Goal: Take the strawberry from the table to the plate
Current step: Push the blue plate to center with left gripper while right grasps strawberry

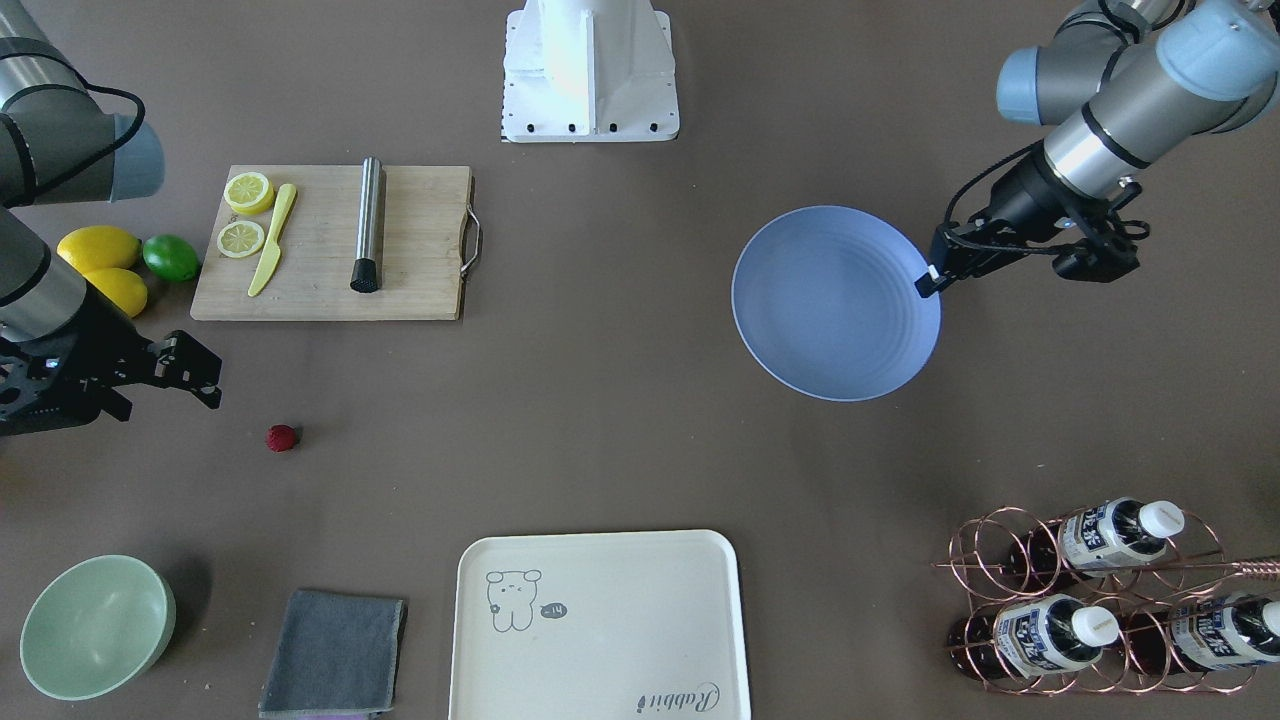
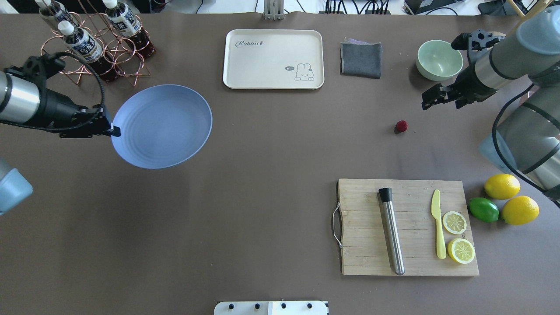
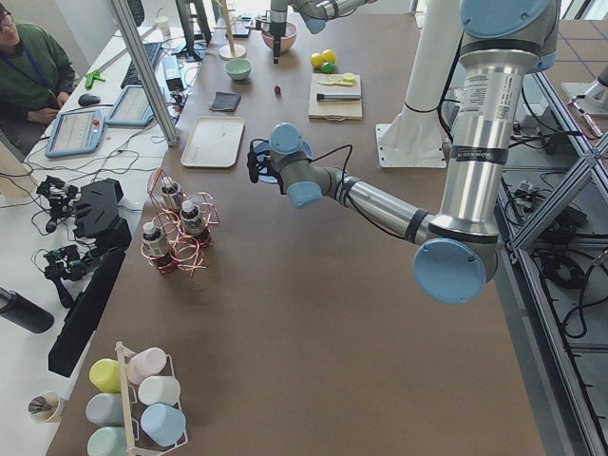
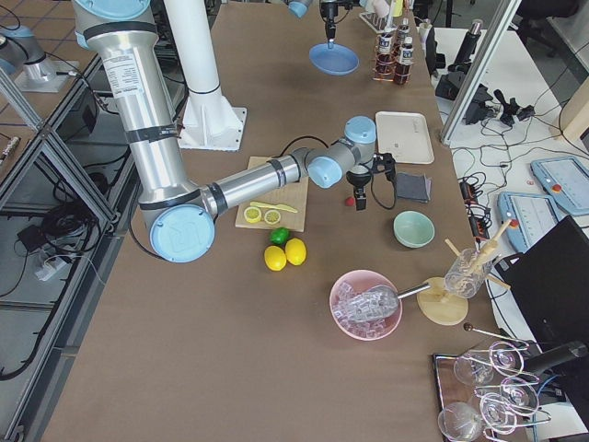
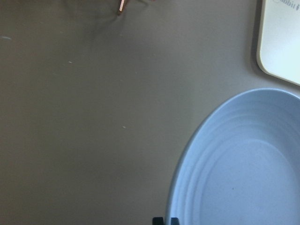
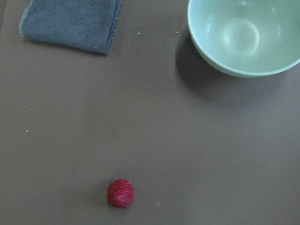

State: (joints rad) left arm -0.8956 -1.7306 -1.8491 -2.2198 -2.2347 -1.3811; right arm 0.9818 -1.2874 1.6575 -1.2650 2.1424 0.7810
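Note:
The strawberry [image 1: 281,437] [image 2: 401,126], a small dark-red berry, lies alone on the brown table [image 2: 271,166]. My right gripper [image 1: 212,383] [image 2: 431,99] hovers open a short way beside it, toward the green bowl, holding nothing. In the right wrist view the strawberry [image 6: 120,193] sits low in the frame and no fingers show. The blue plate [image 2: 162,127] [image 1: 835,300] is empty on the other side of the table. My left gripper [image 2: 114,130] [image 1: 930,283] is shut on its rim. The left wrist view shows the plate [image 5: 243,164] beside the closed fingertips [image 5: 165,220].
A pale green bowl [image 2: 439,60] and a grey cloth [image 2: 361,59] lie beyond the strawberry. A cream tray [image 2: 273,59] sits at the far middle and a copper bottle rack [image 2: 87,43] behind the plate. A cutting board [image 2: 407,227] holds a knife, lemon slices and a steel rod; lemons and a lime [image 2: 483,209] lie beside it.

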